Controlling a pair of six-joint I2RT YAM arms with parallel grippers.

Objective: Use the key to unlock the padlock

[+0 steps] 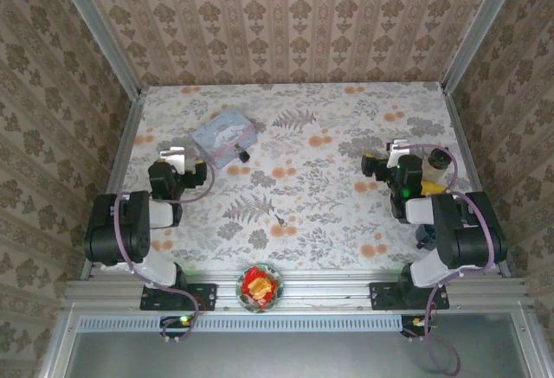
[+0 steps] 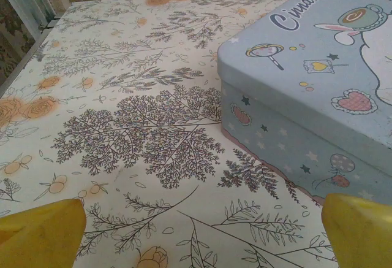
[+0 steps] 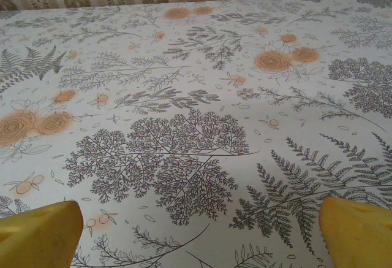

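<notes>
Left gripper sits near the table's left edge, about halfway back, aimed at the far wall. In the left wrist view its yellow fingertips are spread wide, with nothing between them but bare cloth. The left metal rail is close beside this arm, so there is little room on that side.

Pale blue tin lies just ahead and right of the left gripper, toward the far-left part of the table and turned at an angle. In the left wrist view its near corner is close to the right fingertip, apart from it.

Padlock, a small dark blob, is at the tin's near-right corner. I cannot tell whether they touch.

Key, a thin dark sliver, lies alone on the cloth right of centre-left, nearer the front edge and well apart from the padlock. There is open cloth all around it.

A small dish of red-yellow stuff sits on the front rail, at the middle.

Right gripper is near the right edge, its fingertips also spread wide over empty cloth. A wide open stretch of table lies between the two arms.
</notes>
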